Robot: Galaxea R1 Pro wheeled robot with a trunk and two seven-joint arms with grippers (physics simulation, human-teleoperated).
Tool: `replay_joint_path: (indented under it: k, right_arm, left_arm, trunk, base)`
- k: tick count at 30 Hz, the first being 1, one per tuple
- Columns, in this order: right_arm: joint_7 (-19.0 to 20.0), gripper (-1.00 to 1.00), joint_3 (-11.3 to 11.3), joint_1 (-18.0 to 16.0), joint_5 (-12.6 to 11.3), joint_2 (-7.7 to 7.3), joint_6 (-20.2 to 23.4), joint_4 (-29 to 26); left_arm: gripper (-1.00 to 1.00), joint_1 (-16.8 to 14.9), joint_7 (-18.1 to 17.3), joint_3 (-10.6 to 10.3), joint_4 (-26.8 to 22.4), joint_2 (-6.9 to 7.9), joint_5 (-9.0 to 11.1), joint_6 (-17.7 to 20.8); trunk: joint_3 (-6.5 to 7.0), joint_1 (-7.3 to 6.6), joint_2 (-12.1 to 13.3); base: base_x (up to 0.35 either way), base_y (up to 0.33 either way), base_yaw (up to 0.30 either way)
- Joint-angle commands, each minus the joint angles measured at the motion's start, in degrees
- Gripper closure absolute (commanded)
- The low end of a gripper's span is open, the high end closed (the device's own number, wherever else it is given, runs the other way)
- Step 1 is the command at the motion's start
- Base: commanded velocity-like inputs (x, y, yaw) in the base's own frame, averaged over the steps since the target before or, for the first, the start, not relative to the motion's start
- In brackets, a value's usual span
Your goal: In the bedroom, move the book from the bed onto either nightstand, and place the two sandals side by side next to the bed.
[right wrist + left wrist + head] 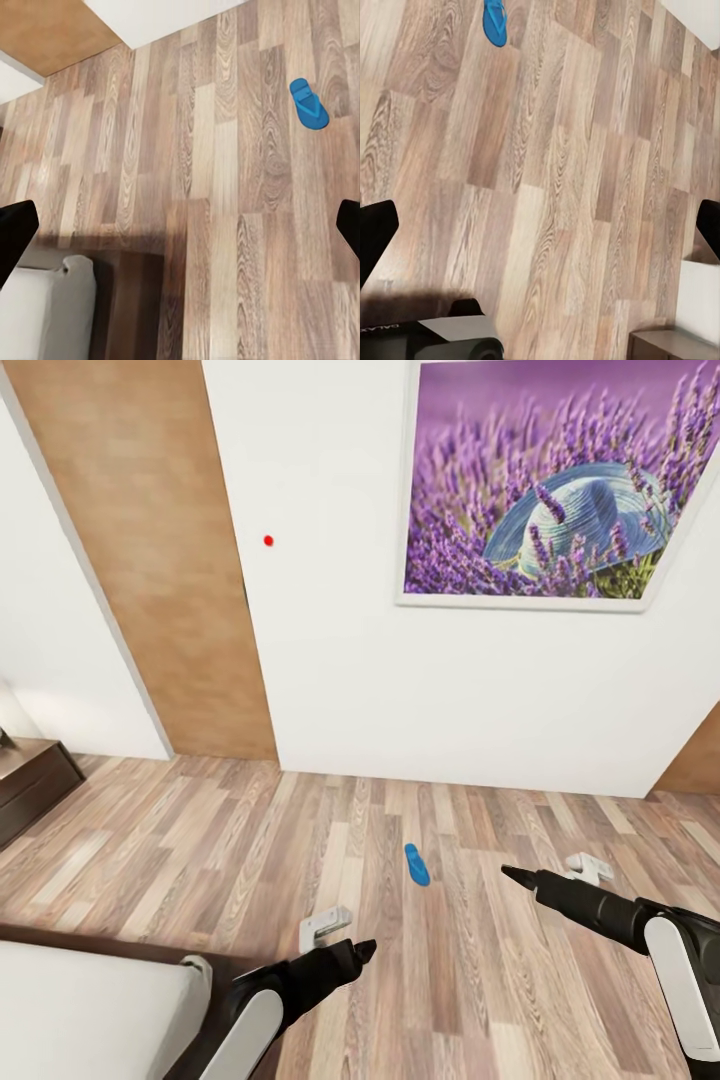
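1. Blue sandal (416, 864) lies alone on wood-plank floor (200, 840), ahead of and between both grippers, well apart from each.
2. Left gripper (366, 950) & right gripper (508, 874): both spread, nothing held.
3. Bed (80, 1000) corner beside left arm.
4. Judgement: sandal not yet placed; book, 2nd sandal left.

1. One bright blue sandal (416, 864) lies flat on the wood-plank floor, well apart from the bed (90, 1005).
2. The bed's pale mattress corner sits on a dark frame.

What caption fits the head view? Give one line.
Lone bright blue plastic sandal on the wood-plank floor, ahead of both pincers.
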Motion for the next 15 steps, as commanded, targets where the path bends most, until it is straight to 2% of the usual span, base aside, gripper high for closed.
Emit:
replay_joint_path:
  k: [1,15]
  right_arm:
    - [0.6,-1.0,-0.08,-0.06,0.5,0.0,0.24,-0.02]
    - [0.6,-1.0,-0.08,-0.06,0.51,0.0,0.24,-0.02]
  left_arm:
    - [-1.0,-0.06,0.6,-0.03,-0.08,-0.01,0.59,0.03]
    - [-1.0,-0.25,0.6,-0.04,0.6,-0.1,0.59,0.03]
  trunk:
    - [-0.12,0.07,-0.12]
    - [-0.12,0.07,-0.12]
  base:
    - [0.33,-0.111,0.0]
    - [0.308,-0.165,-0.003]
